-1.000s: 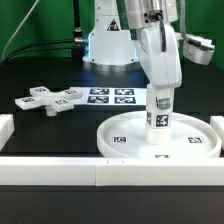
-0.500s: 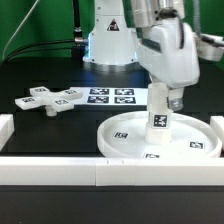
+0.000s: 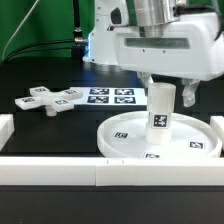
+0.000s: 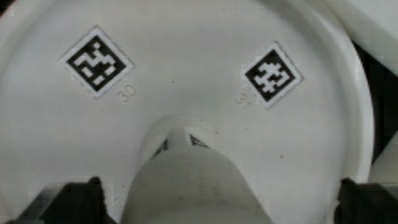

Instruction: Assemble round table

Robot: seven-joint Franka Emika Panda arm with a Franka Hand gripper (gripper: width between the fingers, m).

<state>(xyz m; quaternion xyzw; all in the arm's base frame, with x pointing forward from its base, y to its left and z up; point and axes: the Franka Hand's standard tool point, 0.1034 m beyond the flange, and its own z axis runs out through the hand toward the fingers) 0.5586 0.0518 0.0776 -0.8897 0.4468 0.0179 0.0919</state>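
Though set on both sides of the leg (image 3: 160, 112), gripper (image 3: 165, 92): spread wide, holding nothing.
fingers (image 4: 79, 197): dark tips flanking the leg in the wrist view, a gap on each side.
leg: upright at the disc's middle, centre right of the exterior frame, tag facing the camera.
disc (image 3: 118, 147): flat on the black table (image 3: 40, 70), lower right, rim up.
base (image 3: 48, 98): left of centre, well apart from the disc.
marker board (image 3: 112, 96): between base and leg, just behind the disc.
bars (image 3: 50, 168): along the frame's bottom.
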